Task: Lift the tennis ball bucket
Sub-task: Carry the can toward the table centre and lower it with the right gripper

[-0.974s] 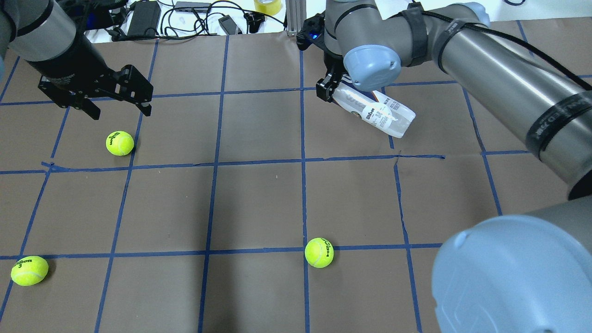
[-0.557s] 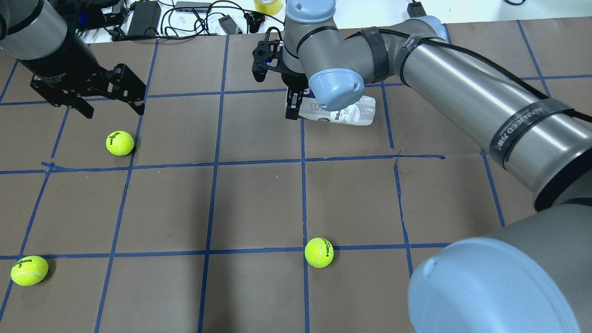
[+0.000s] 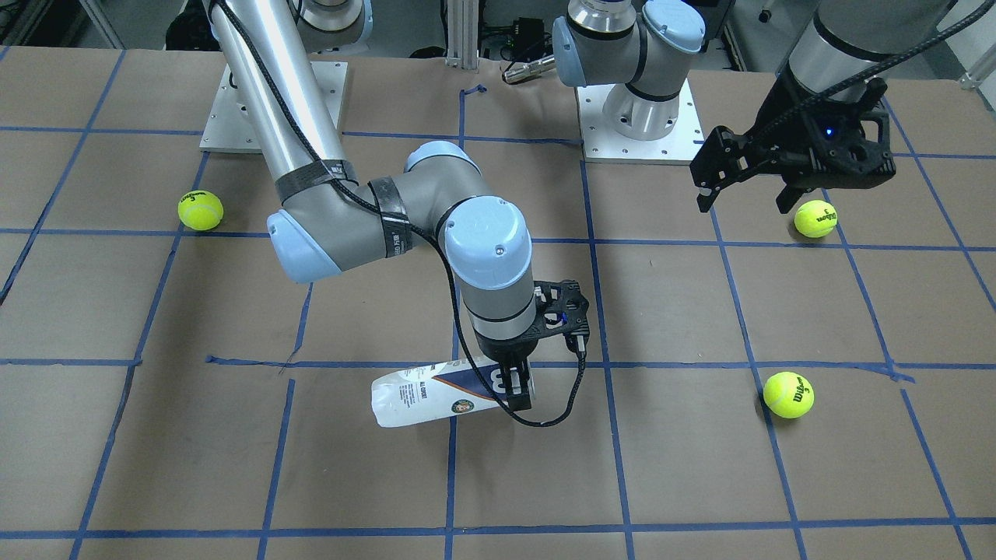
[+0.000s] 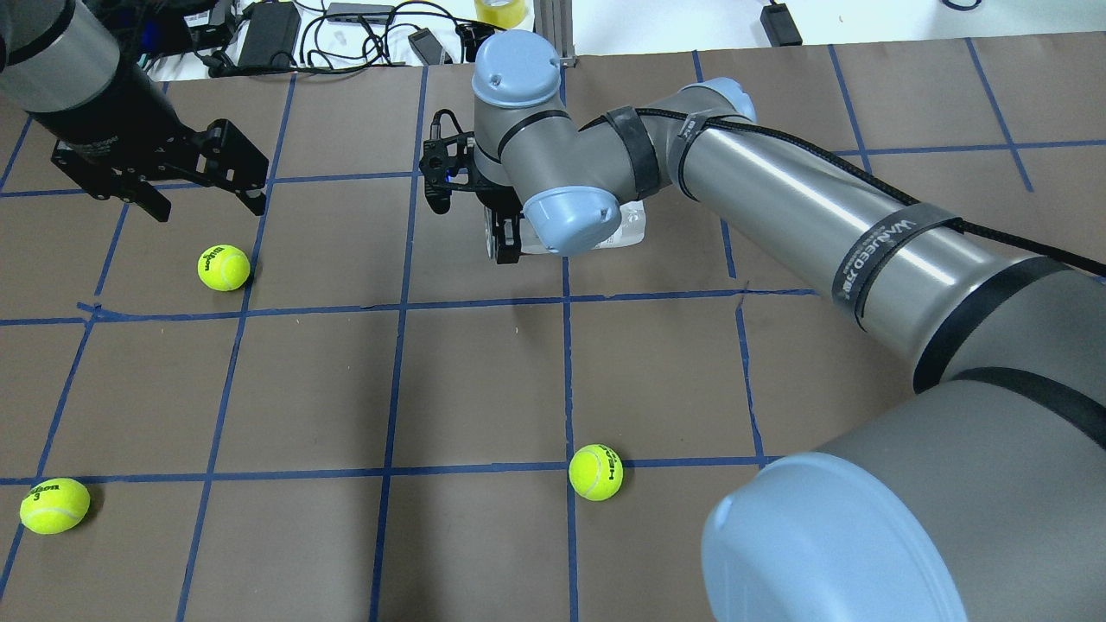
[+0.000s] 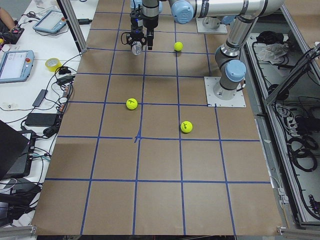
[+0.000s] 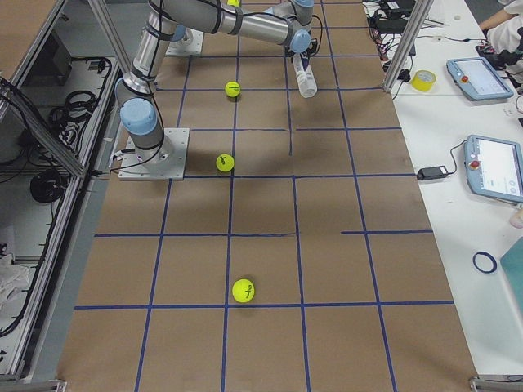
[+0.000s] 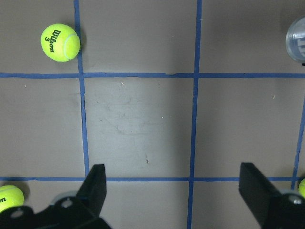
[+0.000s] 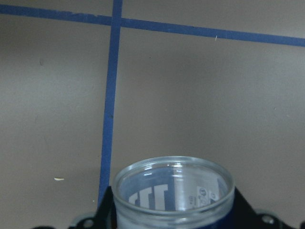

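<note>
My right gripper (image 3: 517, 386) is shut on the open end of the tennis ball bucket (image 3: 424, 397), a clear can with a navy-and-white label. It holds the can lying sideways above the table. In the overhead view the right wrist hides most of the can (image 4: 632, 228), with the right gripper (image 4: 505, 243) below it. The right wrist view looks down on the can's clear rim (image 8: 174, 177). The can also shows in the exterior right view (image 6: 304, 76). My left gripper (image 4: 207, 210) is open and empty, above a tennis ball (image 4: 224, 267).
Two more tennis balls (image 4: 596, 472) (image 4: 54, 505) lie on the brown gridded table (image 4: 484, 380). Cables, adapters and a tape roll (image 4: 501, 10) sit beyond the far edge. The right arm's long link (image 4: 821, 233) spans the right half.
My right arm has swung the can leftward across the table's far side, turning it from slanted to sideways. My left gripper has shifted slightly left and stayed open.
</note>
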Robot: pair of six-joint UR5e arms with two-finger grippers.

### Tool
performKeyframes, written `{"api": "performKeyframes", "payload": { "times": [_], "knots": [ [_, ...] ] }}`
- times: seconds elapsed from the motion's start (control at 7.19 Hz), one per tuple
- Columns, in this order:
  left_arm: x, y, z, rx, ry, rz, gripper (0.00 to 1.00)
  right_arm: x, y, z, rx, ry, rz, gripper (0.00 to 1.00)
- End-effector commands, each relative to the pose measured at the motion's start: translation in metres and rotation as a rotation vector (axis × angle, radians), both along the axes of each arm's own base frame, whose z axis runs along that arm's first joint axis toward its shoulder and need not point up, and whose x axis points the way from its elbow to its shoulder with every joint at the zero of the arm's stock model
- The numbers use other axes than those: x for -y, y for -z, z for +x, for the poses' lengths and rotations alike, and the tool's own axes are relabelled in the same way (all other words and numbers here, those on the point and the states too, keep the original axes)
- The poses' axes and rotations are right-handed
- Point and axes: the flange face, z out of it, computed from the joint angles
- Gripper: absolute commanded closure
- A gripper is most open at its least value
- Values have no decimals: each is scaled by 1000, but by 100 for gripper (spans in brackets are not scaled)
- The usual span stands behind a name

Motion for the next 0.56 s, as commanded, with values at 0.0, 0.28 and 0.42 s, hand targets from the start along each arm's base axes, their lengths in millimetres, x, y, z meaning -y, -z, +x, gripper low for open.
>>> {"api": "performKeyframes", "payload": {
  "times": [0.0, 0.28, 0.42],
  "knots": [
    [-1, 0, 0, 1, 0, -1, 0, -1, 8, 2, 7, 134, 32, 28],
    [0, 0, 0, 1, 0, 1, 0, 0, 12, 1, -3, 156, 36, 0],
    [-1, 0, 0, 0, 0, -1, 0, 4, -1, 3, 8, 156, 16, 0]
  ]
}}
